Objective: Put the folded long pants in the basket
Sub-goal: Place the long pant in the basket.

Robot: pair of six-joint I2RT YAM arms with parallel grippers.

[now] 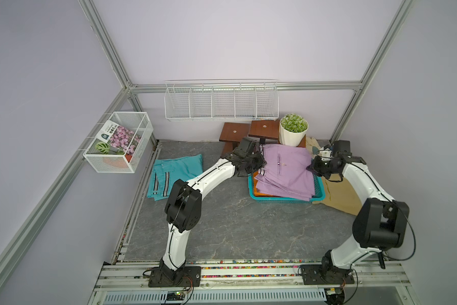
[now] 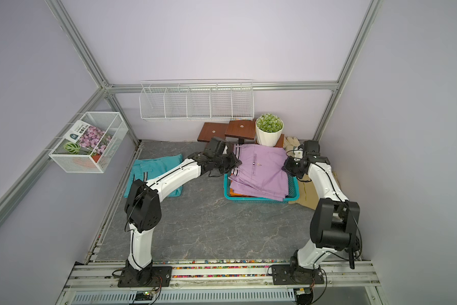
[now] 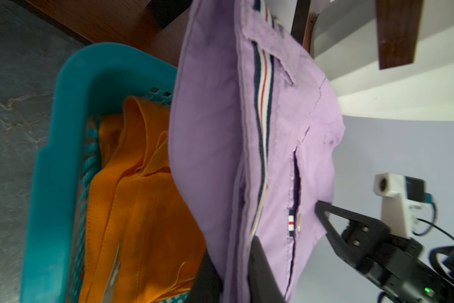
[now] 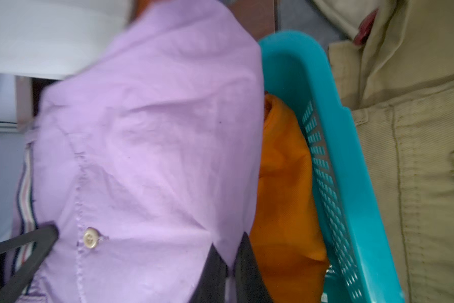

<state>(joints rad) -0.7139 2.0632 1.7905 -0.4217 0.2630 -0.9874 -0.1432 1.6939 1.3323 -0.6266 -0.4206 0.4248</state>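
**Clerk:** Jaws, both sides?

**Checker:** Left gripper (image 1: 260,164): jaws narrow, pinched on the left edge of the lilac pants (image 1: 285,169). Right gripper (image 1: 312,168): jaws narrow, pinched on the right edge of the same bundle. Both wrist views show cloth between the fingers.

**Clerk:** Nearest the arm bases?

**Checker:** Grey stone-patterned table (image 1: 222,224). Next, the basket (image 1: 285,198): teal, perforated, standing toward the right side.

**Clerk:** Contents?

**Checker:** Orange pants (image 1: 265,195), lying at the bottom. Only a strip shows at the near left corner in both top views. The lilac pants are spread over them and cover most of the basket, with the far edge reaching past the far rim. At the gripped edges the lilac cloth is lifted clear of the orange.

**Clerk:** Outside the basket?

**Checker:** Khaki pants (image 1: 339,194), on the table just beside the basket's right side, partly under the right arm. Teal pants (image 1: 176,171), with striped trim, flat on the table well to the left.

**Clerk:** Far end?

**Checker:** Wooden stands (image 1: 234,132), white plant pot (image 1: 293,133), wire rack (image 1: 222,105) on the back wall.
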